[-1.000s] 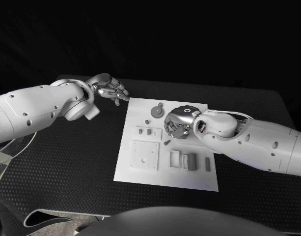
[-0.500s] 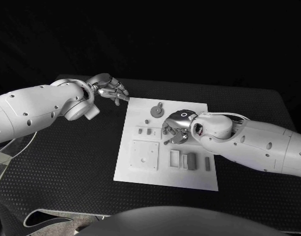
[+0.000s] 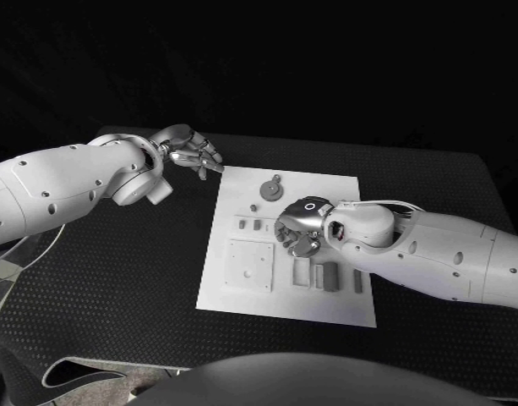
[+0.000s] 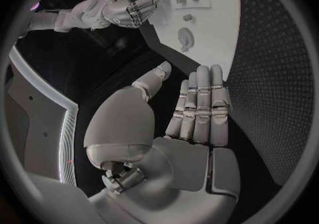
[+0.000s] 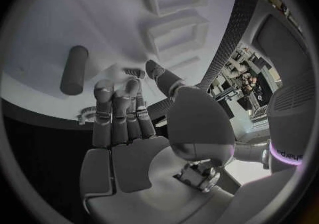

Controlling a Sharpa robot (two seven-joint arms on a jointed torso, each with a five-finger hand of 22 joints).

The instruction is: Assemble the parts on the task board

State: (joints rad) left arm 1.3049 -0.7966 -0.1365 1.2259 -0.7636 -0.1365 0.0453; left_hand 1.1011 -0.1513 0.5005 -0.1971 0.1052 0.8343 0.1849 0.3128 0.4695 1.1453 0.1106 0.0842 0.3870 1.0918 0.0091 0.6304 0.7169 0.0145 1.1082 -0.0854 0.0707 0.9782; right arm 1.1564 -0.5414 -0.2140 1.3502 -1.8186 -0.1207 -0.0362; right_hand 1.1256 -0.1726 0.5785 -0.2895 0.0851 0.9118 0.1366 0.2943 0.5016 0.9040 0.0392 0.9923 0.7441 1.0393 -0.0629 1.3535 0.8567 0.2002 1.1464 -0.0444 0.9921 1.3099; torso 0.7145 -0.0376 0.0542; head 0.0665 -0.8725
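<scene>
right hand (image 3: 302,227) over board (image 3: 241,292) | peg (image 5: 74,69) beside fingertips (image 5: 104,92), untouched, lying flat | fingers pressed together, empty | left hand (image 3: 187,150) fingers together, empty

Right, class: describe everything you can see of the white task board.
The task board is a flat white rectangular plate lying on the black table. It looks like matt plastic. Small grey parts sit on it, among them a round piece near its far edge and upright bars nearer the robot; a raised square block stands on it too. The right hand hovers over its middle; the left hand stays off its far corner.
</scene>
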